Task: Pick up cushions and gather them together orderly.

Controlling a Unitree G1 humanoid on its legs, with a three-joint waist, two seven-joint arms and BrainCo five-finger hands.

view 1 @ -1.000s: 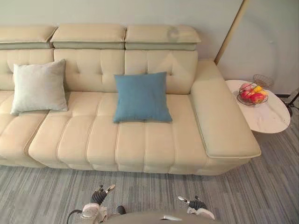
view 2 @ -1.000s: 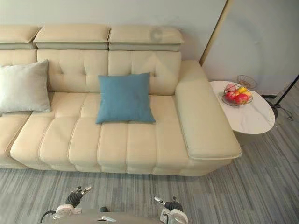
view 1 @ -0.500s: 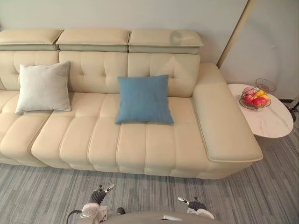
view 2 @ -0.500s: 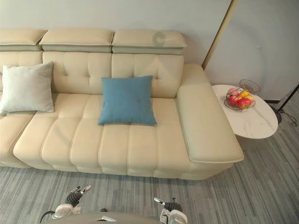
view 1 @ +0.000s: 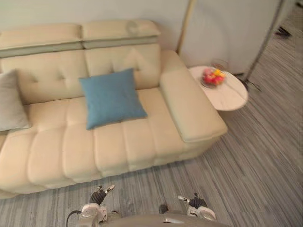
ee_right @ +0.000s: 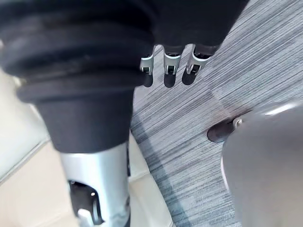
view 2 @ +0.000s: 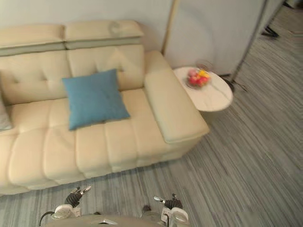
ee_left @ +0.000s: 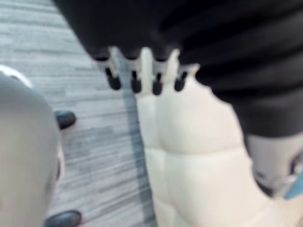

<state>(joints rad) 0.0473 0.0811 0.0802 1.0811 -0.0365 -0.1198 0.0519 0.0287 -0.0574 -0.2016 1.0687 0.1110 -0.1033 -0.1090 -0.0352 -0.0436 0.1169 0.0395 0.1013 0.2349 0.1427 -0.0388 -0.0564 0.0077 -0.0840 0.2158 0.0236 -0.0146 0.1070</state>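
A blue cushion (view 1: 111, 97) leans on the back of the cream sofa (view 1: 118, 142), near the middle of its seat. A light grey cushion (view 1: 8, 101) shows at the far left edge, also propped on the sofa back. My left hand (view 1: 99, 196) hangs low over the carpet in front of the sofa, with its fingers (ee_left: 135, 80) relaxed and holding nothing. My right hand (view 1: 194, 202) hangs at the same height to the right, its fingers (ee_right: 170, 71) loose and empty. Both hands are well short of the cushions.
A white oval side table (view 1: 229, 97) stands past the sofa's right arm with a wire bowl of fruit (view 1: 213, 76) on it. A slanted lamp pole (view 1: 184, 26) rises behind the sofa corner. Striped grey carpet (view 1: 255, 156) spreads to the right.
The whole picture has shifted, so the camera has turned to the right: sofa and cushions sit further left, more carpet shows at right. Both hands hang as before.
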